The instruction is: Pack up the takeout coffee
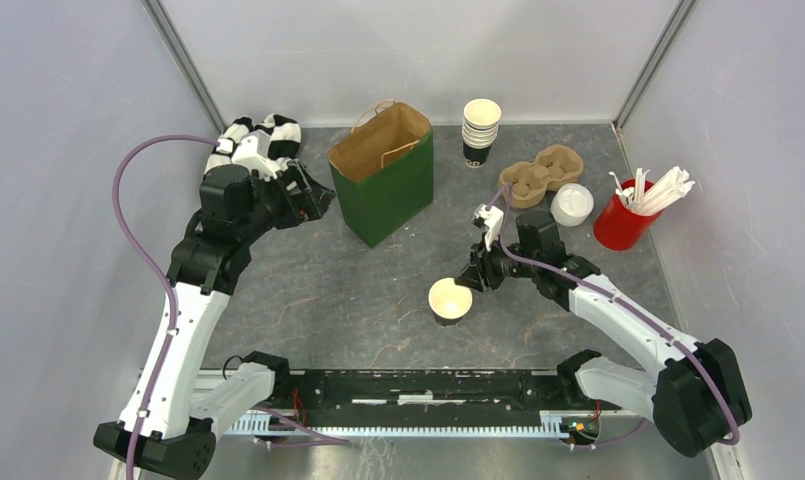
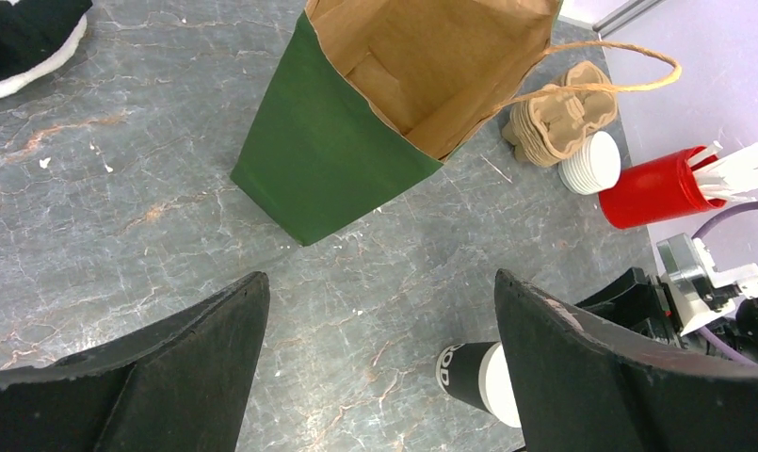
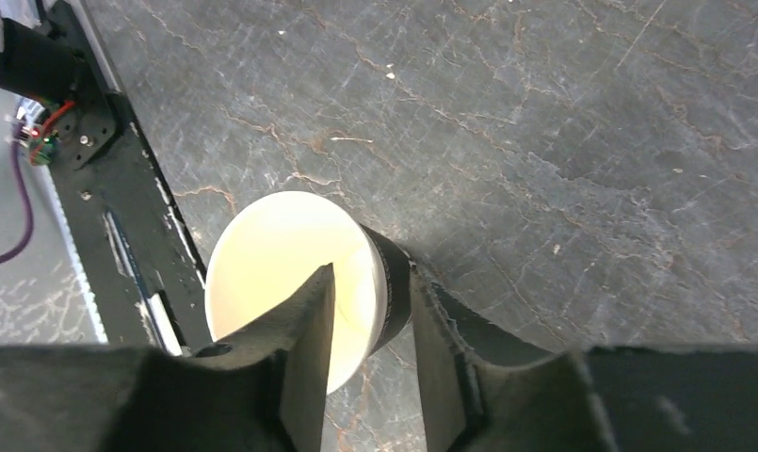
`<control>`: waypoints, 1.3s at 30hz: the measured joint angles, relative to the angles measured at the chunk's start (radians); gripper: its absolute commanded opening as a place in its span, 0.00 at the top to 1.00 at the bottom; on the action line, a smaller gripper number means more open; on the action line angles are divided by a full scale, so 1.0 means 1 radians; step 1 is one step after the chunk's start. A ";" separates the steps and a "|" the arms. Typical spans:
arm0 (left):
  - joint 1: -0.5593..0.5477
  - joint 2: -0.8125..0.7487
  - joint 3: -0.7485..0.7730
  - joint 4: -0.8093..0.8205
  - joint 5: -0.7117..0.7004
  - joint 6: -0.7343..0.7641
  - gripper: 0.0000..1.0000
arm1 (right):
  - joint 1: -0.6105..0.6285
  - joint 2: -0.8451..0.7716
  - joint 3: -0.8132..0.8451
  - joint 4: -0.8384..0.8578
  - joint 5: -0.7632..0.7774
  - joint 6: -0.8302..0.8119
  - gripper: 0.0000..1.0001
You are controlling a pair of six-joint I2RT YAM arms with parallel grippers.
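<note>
Overhead, an open paper cup (image 1: 450, 298), dark outside and cream inside, stands upright on the grey table (image 1: 358, 290), a little right of centre. With that cup as the middle of a dial, the right gripper (image 1: 475, 275) is at its rim at 1 o'clock. A green paper bag (image 1: 383, 190) stands open at 11, a stack of cups (image 1: 481, 135) is at 12, and a cardboard carrier (image 1: 538, 172) is at 1. A pile of white lids (image 1: 572, 204) sits just past the carrier, and a red cup (image 1: 618, 225) of white stirrers is at 2. The left gripper (image 1: 313, 195) hangs at 10 o'clock, just left of the bag.

From the left wrist, the left gripper (image 2: 379, 278) has its jaws spread wide with only bare table between them. The bag (image 2: 328, 179) is at 12 o'clock, its brown inside showing. The cup (image 2: 474, 377) peeks out at 5 o'clock beside the right-hand finger.

From the right wrist, the right gripper (image 3: 373, 273) straddles the wall of the cup (image 3: 271, 245), with one finger (image 3: 304, 348) inside and the other outside. The jaws are partly open. A strip of cream shows between the inner finger and the wall, so the wall is not pinched.
</note>
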 measured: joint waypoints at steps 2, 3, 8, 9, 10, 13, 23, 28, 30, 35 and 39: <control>0.000 -0.003 0.000 0.001 0.000 0.000 0.06 | 0.003 0.000 0.020 -0.033 0.021 0.000 0.45; 0.000 -0.004 0.000 0.001 0.000 0.000 0.06 | 0.003 0.001 0.047 -0.068 0.047 -0.003 0.43; 0.000 -0.005 0.000 0.001 0.000 0.000 0.05 | -0.079 0.053 0.256 -0.218 0.279 -0.005 0.35; 0.000 -0.005 0.000 0.001 0.000 0.000 0.05 | -0.125 0.087 0.312 -0.243 0.339 -0.003 0.35; 0.000 -0.005 0.000 0.001 0.000 0.000 0.05 | -0.176 0.131 0.364 -0.259 0.404 -0.001 0.35; 0.000 -0.002 0.000 0.001 0.004 0.000 0.05 | -0.269 0.269 0.473 -0.306 0.561 -0.009 0.36; 0.000 0.062 0.037 -0.005 0.032 0.003 0.05 | -0.407 0.623 0.674 -0.367 0.788 -0.074 0.49; 0.000 0.087 0.072 -0.013 0.033 0.021 0.05 | -0.437 0.700 0.732 -0.365 0.816 -0.083 0.56; 0.000 0.089 0.079 -0.023 0.033 0.026 0.05 | -0.446 0.732 0.766 -0.365 0.819 -0.086 0.61; 0.000 0.093 0.085 -0.036 0.033 0.034 0.05 | -0.455 0.790 0.828 -0.365 0.817 -0.088 0.67; 0.000 0.100 0.095 -0.049 0.033 0.034 0.05 | -0.455 0.809 0.851 -0.366 0.817 -0.087 0.68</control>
